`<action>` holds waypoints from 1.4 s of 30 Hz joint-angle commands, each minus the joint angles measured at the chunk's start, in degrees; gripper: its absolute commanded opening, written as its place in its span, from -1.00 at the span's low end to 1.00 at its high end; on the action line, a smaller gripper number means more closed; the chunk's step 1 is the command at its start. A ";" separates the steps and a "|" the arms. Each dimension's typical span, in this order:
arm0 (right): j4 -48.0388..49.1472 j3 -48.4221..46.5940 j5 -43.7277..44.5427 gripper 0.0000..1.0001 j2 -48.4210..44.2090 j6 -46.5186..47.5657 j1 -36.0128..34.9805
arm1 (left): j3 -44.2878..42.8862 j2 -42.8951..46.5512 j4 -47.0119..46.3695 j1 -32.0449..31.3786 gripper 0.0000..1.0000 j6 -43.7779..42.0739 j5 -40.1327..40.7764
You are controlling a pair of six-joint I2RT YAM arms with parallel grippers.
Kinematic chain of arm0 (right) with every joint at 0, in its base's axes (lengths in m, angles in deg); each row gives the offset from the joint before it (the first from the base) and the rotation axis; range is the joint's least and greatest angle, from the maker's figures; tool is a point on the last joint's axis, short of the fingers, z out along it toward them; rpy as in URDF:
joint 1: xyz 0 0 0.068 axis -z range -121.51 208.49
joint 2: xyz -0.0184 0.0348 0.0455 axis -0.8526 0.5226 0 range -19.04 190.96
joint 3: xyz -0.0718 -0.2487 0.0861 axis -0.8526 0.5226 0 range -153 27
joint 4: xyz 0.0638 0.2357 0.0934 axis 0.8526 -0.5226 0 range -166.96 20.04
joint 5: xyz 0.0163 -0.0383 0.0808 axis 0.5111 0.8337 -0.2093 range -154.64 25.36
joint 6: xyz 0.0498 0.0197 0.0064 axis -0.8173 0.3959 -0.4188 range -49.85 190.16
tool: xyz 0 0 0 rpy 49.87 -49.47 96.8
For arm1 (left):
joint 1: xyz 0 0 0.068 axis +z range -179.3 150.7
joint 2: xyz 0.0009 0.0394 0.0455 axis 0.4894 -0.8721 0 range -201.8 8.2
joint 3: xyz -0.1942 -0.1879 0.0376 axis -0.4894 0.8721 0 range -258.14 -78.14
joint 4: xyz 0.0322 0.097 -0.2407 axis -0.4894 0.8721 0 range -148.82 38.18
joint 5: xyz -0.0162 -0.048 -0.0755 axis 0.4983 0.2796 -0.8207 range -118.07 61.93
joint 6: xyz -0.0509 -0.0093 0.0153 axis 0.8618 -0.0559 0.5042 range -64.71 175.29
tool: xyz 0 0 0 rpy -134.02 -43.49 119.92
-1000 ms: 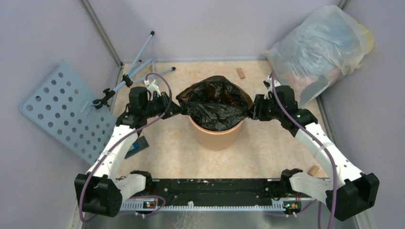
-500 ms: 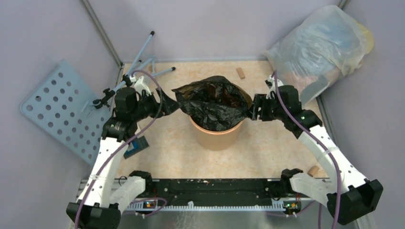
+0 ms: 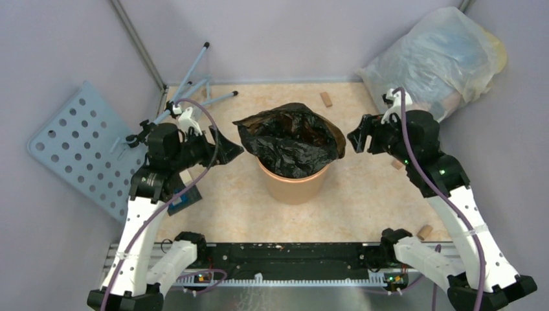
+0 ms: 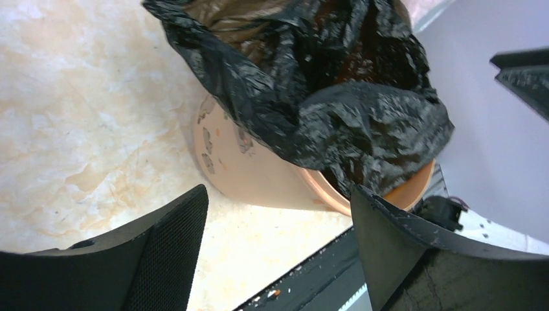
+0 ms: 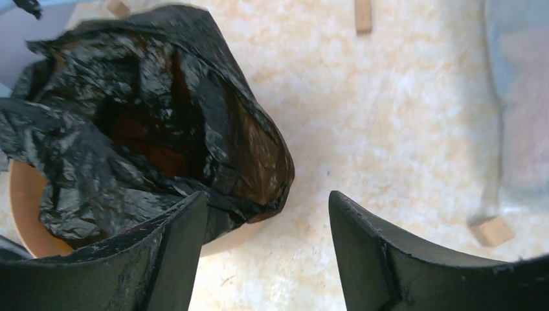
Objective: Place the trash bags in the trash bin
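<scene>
We see the black trash bag (image 3: 289,139) draped in the orange bin (image 3: 292,184), our left gripper (image 3: 230,148) at its nine o'clock and right gripper (image 3: 357,137) at three, both spread wide, empty.

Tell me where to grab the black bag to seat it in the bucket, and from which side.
Pinch the black bag by the loose flap jutting past the bucket rim on its right side, coming in level from the right. There the film stands free of the wall, so a pinch can probably close on both faces.
</scene>
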 commanded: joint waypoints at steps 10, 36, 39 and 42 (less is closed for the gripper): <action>8.22 -12.03 -13.62 0.49 9.06 11.80 -0.04 | 1.74 4.32 0.50 -0.34 0.71 5.08 -11.91; 3.31 -25.44 -10.51 0.57 32.36 23.63 -7.99 | 12.76 4.90 -7.16 -0.43 0.69 7.96 -14.26; 2.12 -26.66 -9.68 0.54 34.63 24.50 -8.36 | 13.05 4.88 -7.16 -0.43 0.69 7.76 -14.31; 1.82 -26.95 -9.30 0.51 36.00 25.23 -8.39 | 13.28 4.71 -7.29 -0.43 0.69 7.59 -14.34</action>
